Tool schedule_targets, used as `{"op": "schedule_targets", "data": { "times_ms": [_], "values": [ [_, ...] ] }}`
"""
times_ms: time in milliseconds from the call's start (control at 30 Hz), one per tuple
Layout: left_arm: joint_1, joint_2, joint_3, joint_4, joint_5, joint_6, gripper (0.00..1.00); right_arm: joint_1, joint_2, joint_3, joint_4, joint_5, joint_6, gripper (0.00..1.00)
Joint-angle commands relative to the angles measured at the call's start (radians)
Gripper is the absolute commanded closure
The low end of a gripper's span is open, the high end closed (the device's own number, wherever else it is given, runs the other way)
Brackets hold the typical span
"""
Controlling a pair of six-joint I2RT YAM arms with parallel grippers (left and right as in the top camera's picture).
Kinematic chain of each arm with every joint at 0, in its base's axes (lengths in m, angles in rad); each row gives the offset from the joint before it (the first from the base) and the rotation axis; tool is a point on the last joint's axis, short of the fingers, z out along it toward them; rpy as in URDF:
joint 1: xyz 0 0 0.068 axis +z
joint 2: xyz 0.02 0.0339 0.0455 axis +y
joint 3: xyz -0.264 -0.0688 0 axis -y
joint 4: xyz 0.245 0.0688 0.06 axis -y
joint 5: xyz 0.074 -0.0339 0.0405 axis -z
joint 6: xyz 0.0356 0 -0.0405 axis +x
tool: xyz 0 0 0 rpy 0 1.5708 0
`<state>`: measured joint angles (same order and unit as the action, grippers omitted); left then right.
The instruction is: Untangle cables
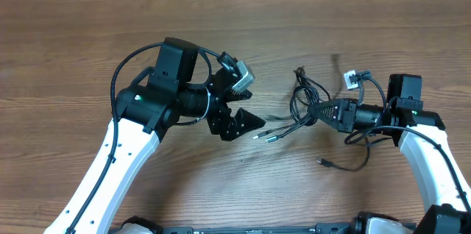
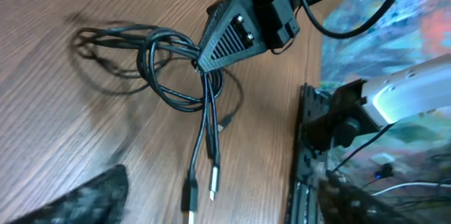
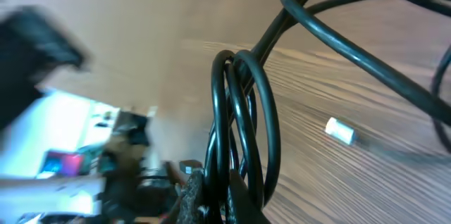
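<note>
Robotics lab bench, seemingly: wood-grain table [image 1: 221, 13], white-and-black left arm [image 1: 110, 162] mounted at 7 o'clock, right arm [image 1: 433, 169] at 5 o'clock; dark mounting rail [image 2: 304, 182] along table edge, loose wiring [image 2: 394, 190] trailing beside it.

Open table [image 1: 221, 13] far side, cables [image 1: 303, 96] (looped, ends trailing) held up between left tool [image 1: 246, 109] and right tool [image 1: 318, 111]

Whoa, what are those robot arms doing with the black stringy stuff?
They're sorting out a tangle of cables above the wooden table. The right gripper is shut on the bunch, where the loops meet. Two metal-tipped plug ends trail out toward the left arm. The left gripper is open beside them and holds nothing. The loops are not yet pulled apart.
</note>
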<state>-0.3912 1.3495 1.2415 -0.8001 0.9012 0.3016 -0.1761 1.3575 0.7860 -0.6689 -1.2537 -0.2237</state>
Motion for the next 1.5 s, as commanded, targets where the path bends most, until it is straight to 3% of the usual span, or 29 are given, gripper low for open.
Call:
{"op": "schedule_targets", "data": {
  "times_ms": [0, 100, 233, 400, 667, 767, 1100, 1233, 1367, 1467],
  "values": [
    [-0.005, 0.008, -0.008, 0.000, 0.043, -0.029, 0.13, 0.015, -0.042, 0.033, 0.037, -0.223, -0.042, 0.96],
    [-0.014, 0.008, -0.008, 0.005, 0.062, -0.091, 0.12, 0.041, -0.080, 0.035, 0.076, -0.240, -0.008, 0.96],
    [-0.036, 0.008, -0.008, 0.041, 0.149, -0.108, 0.12, 0.076, -0.125, 0.035, 0.192, -0.240, 0.127, 0.96],
    [-0.074, 0.010, -0.009, 0.096, 0.151, -0.148, 0.16, 0.100, -0.158, 0.035, 0.315, -0.241, 0.272, 0.96],
    [-0.120, 0.012, -0.009, 0.137, -0.047, -0.255, 0.18, 0.179, -0.182, 0.035, 0.484, -0.240, 0.430, 0.96],
    [-0.120, 0.012, -0.009, 0.151, -0.093, -0.306, 0.18, 0.206, -0.183, 0.035, 0.502, -0.240, 0.434, 0.96],
    [-0.120, 0.012, -0.009, 0.146, -0.124, -0.311, 0.18, 0.220, -0.183, 0.035, 0.510, -0.209, 0.433, 0.96],
    [-0.120, 0.012, -0.009, 0.124, -0.142, -0.311, 0.22, 0.220, -0.183, 0.035, 0.512, -0.167, 0.433, 0.96],
    [-0.120, 0.012, -0.009, 0.070, -0.314, -0.399, 0.21, 0.220, -0.183, 0.035, 0.511, -0.169, 0.433, 0.96],
    [-0.120, 0.012, -0.009, 0.084, -0.342, -0.418, 0.19, 0.220, -0.183, 0.035, 0.512, -0.187, 0.434, 0.96]
  ]
}}
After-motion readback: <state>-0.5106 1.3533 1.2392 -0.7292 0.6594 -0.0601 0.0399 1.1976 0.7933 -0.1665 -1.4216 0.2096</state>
